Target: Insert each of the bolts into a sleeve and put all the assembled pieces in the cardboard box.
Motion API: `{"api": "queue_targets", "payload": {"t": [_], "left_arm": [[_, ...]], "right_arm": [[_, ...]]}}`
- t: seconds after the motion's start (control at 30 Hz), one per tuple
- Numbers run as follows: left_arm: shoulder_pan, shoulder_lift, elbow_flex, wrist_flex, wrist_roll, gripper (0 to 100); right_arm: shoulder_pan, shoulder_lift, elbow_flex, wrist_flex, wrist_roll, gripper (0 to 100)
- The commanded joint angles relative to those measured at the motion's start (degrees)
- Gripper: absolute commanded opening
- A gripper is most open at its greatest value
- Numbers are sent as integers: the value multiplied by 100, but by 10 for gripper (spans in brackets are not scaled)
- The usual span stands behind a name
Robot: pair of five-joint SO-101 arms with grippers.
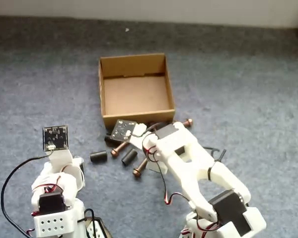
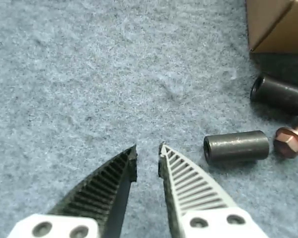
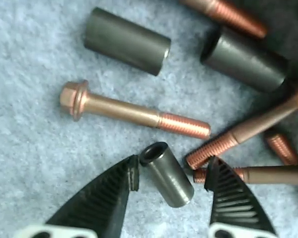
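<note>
right gripper (image 3: 174, 171) spread astride a sleeve (image 3: 166, 174) | left gripper (image 2: 148, 157) narrowly parted over carpet (image 2: 89, 74)

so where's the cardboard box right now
In the high view the cardboard box sits open at mid-table, just beyond the bolts and sleeves by its near wall.

Cardboard box (image 1: 139, 118) mid-surface, nearer the far edge. Sleeves (image 1: 98, 156) and bolts (image 1: 120, 147) strewn just before its near wall.

Grey carpet (image 1: 238, 99) under box (image 1: 103, 91), bolts (image 3: 134, 111), sleeves (image 3: 126, 40)
</note>
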Motion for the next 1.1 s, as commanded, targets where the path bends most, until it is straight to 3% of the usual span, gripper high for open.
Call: {"api": "queue_targets", "payload": {"t": [0.0,0.13,0.3,0.53,0.77,1.07], "left_arm": [[-66,-31,101,-9,-44,98],[-66,-31,101,-9,-44,98],[-66,-31,101,-9,-44,98],[-66,-31,101,-9,-44,98],[-66,-31,101,-9,-44,98],[-66,-31,101,-9,-44,98]], "right_arm": [[84,163,13,189,53,206],[66,145,-22,787,-35,206],[84,145,-31,971,-1116,206],[75,136,-40,936,-1811,206],[75,136,-31,435,-2233,206],[92,136,4,4,-2251,199]]}}
